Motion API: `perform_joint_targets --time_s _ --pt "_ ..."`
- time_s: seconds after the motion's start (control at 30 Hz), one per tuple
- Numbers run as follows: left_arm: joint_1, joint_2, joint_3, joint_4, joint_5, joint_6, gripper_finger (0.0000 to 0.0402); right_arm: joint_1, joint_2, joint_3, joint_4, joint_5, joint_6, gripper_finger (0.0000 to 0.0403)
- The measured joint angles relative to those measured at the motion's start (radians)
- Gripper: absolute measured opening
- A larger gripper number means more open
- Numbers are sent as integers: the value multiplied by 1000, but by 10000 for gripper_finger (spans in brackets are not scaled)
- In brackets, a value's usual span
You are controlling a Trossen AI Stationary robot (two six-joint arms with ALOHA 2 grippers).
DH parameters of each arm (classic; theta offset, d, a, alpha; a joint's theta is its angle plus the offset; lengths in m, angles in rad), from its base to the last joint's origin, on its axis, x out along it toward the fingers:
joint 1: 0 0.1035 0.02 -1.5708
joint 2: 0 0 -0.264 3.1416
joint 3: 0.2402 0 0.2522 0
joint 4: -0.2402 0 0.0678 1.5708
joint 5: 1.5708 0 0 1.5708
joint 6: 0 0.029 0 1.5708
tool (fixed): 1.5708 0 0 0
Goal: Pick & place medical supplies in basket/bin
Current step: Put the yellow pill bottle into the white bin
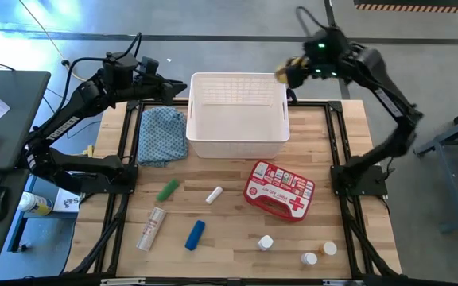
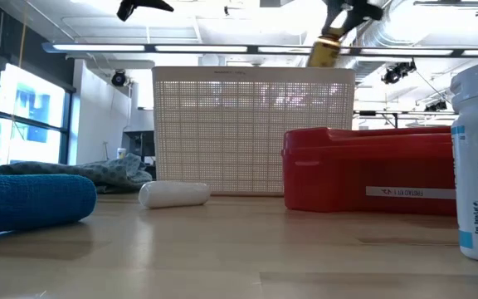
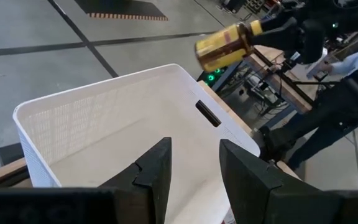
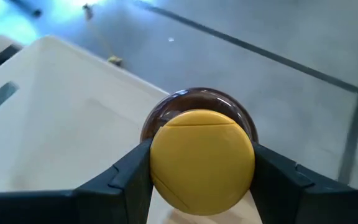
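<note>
The right claw (image 4: 199,168) is pinching the amber bottle (image 4: 201,155) at its slick, rigid cap (light, likely) above the basket (image 1: 238,147); the left claw (image 3: 191,168) is waiting narrowly parted.

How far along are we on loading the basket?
Done: nothing visible inside the basket. In hand: right gripper holds the amber bottle at the basket's far right corner. Left: first-aid case, tubes and pill bottles on the table. Left gripper waits, open.

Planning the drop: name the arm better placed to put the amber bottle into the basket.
Right. The right gripper already holds the amber bottle by the basket rim; the left gripper is open and empty.
</note>
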Motion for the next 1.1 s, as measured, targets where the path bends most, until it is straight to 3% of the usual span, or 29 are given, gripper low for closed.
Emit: perform_joint_targets --time_s 0.37,0.73,1.1 --pt "0 1 0 -2 3 1 170 123 256 50 10 -54 -93 209" --pt "0 1 0 -3 5 2 170 107 485 49 -53 -55 -40 208" --pt "0 1 0 -54 12 41 170 55 559 49 17 -64 1 210"
